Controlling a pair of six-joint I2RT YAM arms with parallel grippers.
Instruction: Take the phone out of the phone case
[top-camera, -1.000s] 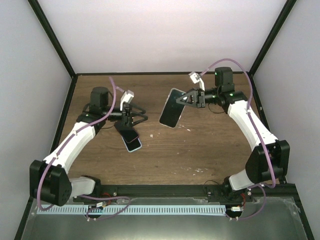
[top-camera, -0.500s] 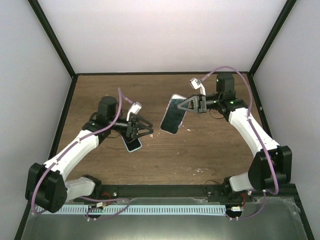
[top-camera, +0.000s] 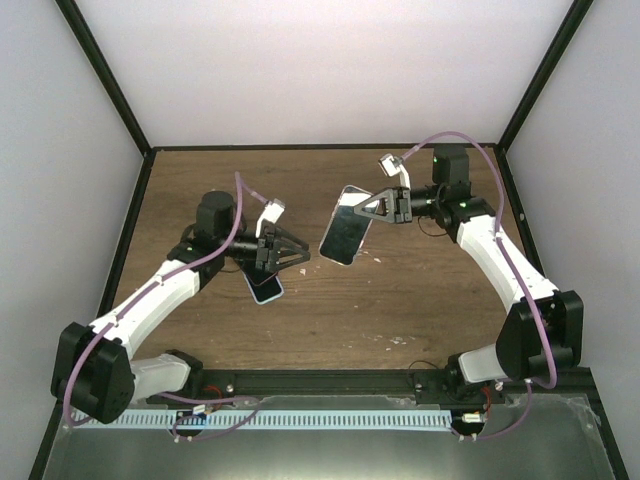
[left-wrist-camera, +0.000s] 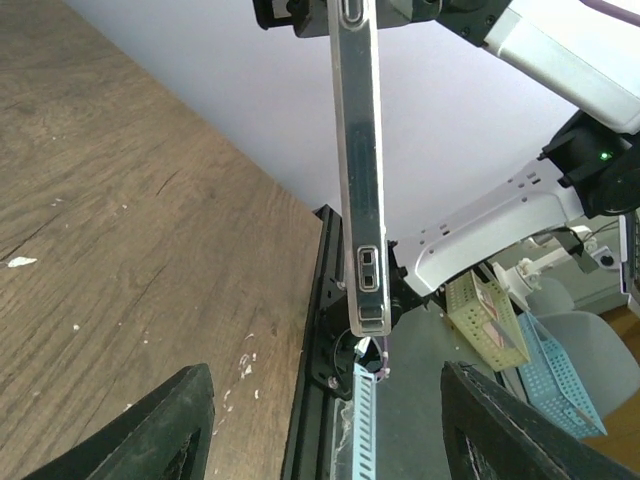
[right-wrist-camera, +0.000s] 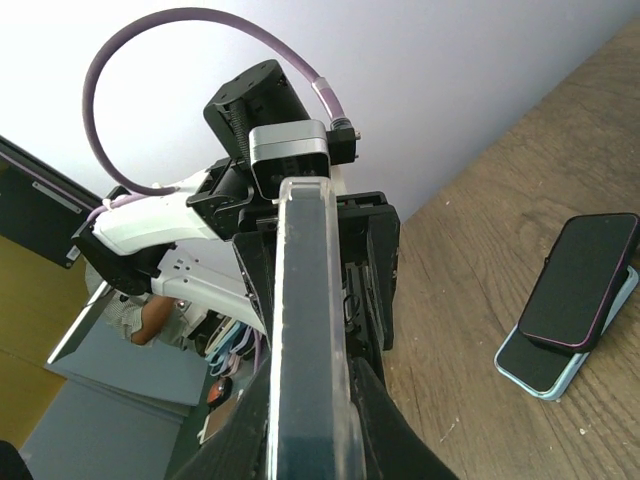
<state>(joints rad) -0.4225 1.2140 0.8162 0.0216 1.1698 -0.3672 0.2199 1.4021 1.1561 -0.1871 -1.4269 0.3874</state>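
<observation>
The left hand (top-camera: 296, 250) has slid rightward over the bench (top-camera: 420, 300), closing on the raised phone. Its fingers are spread wide, holding nothing and touching nothing. Two stacked phones (top-camera: 264, 284) lie on the bench just beside it, the dark one on top. Further right, the phone in its clear case (top-camera: 343, 228) hangs tilted above the bench, clamped at one end by the right hand (top-camera: 372, 208).

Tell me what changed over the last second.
The left gripper, open, shifted a little toward the cased phone. The right gripper brought that phone slightly closer to meet it, still clamped. The stacked phones did not move.
</observation>
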